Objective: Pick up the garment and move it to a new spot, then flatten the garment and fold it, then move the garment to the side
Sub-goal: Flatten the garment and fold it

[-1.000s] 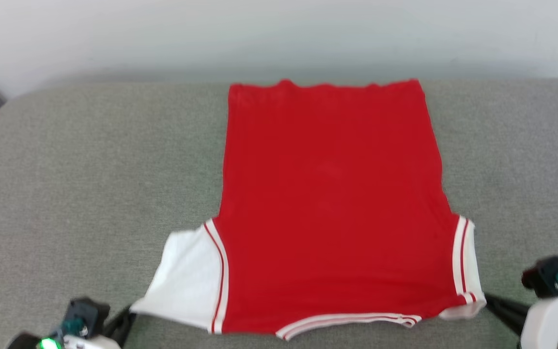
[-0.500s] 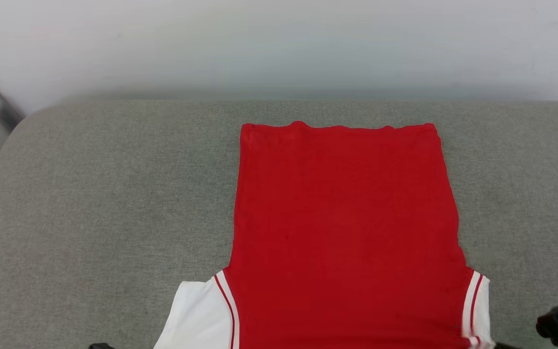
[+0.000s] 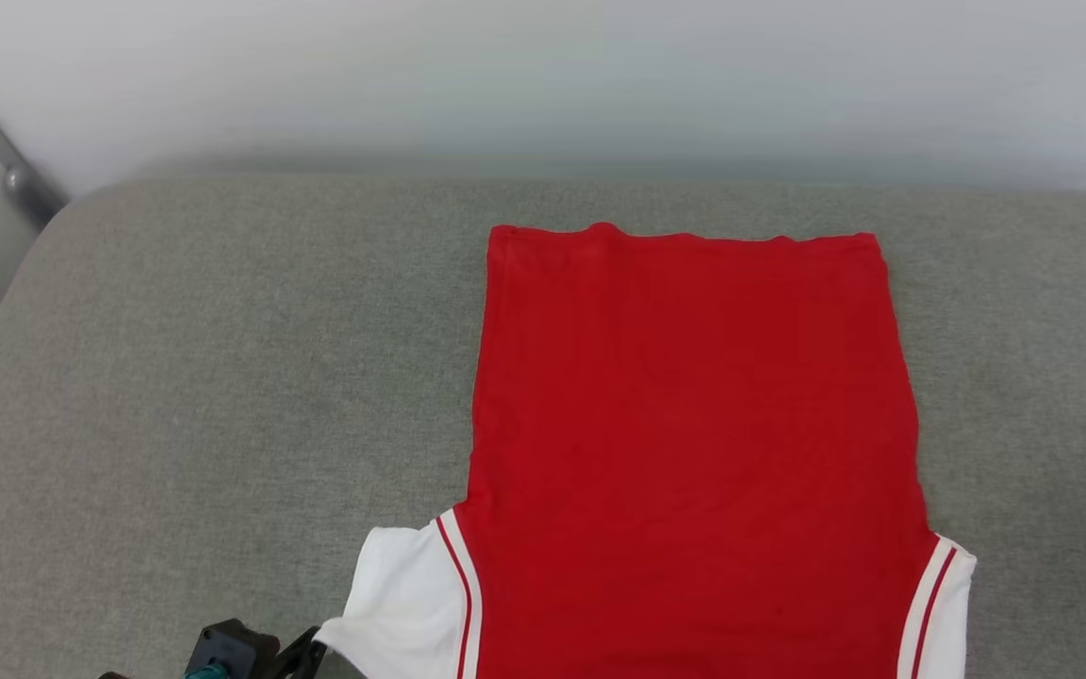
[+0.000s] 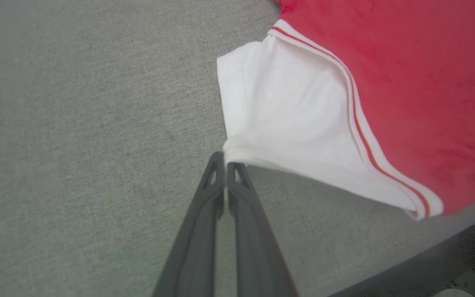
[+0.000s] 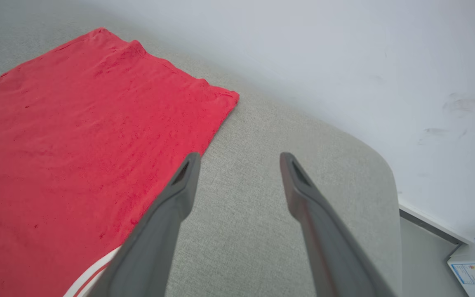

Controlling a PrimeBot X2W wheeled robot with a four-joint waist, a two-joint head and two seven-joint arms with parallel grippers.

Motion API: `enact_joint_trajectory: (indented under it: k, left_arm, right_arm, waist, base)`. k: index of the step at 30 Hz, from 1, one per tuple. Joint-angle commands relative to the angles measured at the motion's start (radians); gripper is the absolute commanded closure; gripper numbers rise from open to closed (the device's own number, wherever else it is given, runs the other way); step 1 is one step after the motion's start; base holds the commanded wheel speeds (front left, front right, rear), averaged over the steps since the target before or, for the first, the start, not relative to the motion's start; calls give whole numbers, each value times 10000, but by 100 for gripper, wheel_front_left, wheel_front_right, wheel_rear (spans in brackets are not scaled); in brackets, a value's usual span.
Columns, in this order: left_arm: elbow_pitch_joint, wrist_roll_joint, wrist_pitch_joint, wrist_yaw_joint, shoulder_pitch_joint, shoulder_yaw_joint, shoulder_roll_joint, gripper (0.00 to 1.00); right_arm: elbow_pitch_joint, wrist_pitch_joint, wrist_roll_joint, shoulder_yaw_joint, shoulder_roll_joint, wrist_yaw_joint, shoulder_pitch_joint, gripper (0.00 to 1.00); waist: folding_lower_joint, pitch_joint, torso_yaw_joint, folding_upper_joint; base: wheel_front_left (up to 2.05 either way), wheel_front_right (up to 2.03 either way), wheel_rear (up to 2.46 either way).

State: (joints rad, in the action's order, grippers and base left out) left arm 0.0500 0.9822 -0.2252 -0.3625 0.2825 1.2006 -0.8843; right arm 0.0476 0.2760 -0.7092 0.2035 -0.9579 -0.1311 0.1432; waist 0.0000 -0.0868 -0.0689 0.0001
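left tool point(image 4: 225, 163) pinches shirt point(image 3: 694, 424) sleeve corner, likely to pull it flat; right tool point(image 5: 239, 159) wide, empty, above cushion point(image 3: 222, 377).

Left claw point(image 4: 225, 165): its two long dark fingers lie pressed together along their length. The tips pinch the corner of a white sleeve on the red jersey T-shirt point(image 4: 406, 82). In the head view, its dark wrist block sits at the bottom edge, lower left. Right claw point(image 5: 239, 163): its two long dark fingers are spread wide apart and hold nothing. One dark fingertip pokes in at the head view's right edge.
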Motion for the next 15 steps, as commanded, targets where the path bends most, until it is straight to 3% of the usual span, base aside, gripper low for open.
enact_joint_trajectory:
  k: [1,10,15]
  left_arm:
    - [-173,-140,15,-129,232,-41,4,100]
    - [-891,-1015,152,-436,1232,-44,373,100]
    - [-1107,-1363,59,-515,1763,-199,642,100]
  right_arm:
    - [196,496,-138,-160,-149,10,638,0]
    - [-37,5624,-1844,521,-1058,10,4306,0]
    - [-472,8394,-1737,917,-1283,10,6364,0]
  waist:
    - [0,-295,-192,-1]
    - [0,-1931,-1114,-1]
    - [0,-3203,-1617,-1]
  base:
    - [0,0,0]
    - [0,0,0]
    - [0,0,0]
